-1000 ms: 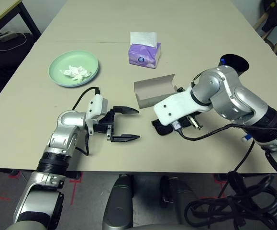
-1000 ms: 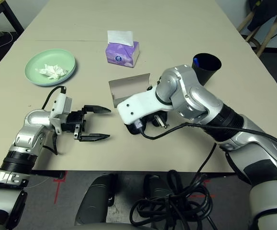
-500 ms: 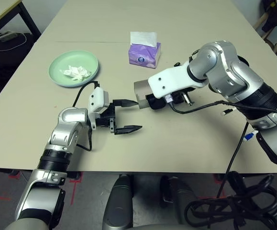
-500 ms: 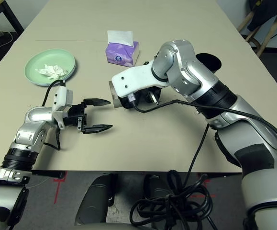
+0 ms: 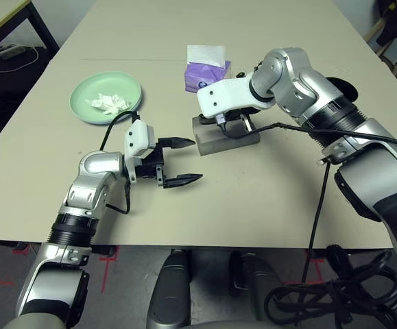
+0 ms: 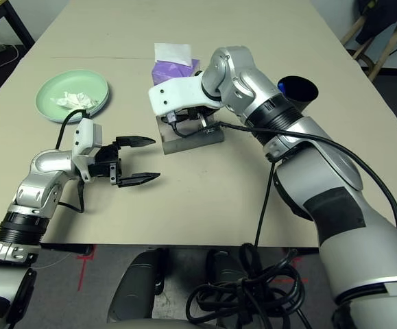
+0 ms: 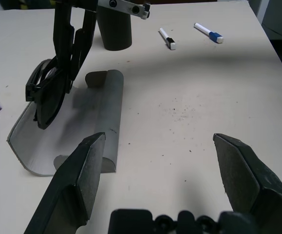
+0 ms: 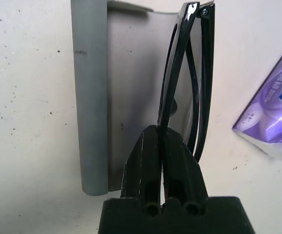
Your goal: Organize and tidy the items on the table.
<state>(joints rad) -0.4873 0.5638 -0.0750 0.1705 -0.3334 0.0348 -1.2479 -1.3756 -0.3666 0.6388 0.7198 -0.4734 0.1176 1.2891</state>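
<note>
My right gripper (image 8: 161, 129) is shut on the frame of the black sunglasses (image 7: 47, 97). It holds them upright inside the open grey glasses case (image 5: 229, 138), which lies mid-table. My left gripper (image 5: 182, 162) hovers open and empty just left of the case, low over the table (image 5: 267, 199). At the far left, a mint green plate (image 5: 88, 89) holds a crumpled white tissue (image 5: 109, 103). A black cup (image 6: 297, 89) stands behind my right arm. A blue-capped white pen (image 7: 208, 32) lies on the table in front of the cup.
A purple tissue box (image 5: 208, 72) stands just behind the case, close to my right wrist. A second pen with a black cap (image 7: 167, 38) lies near the blue-capped one. A chair (image 5: 390, 34) stands off the table's far right corner.
My right arm has moved a short way, carrying the sunglasses over and into the case. The left gripper has edged slightly toward the case, still open.
</note>
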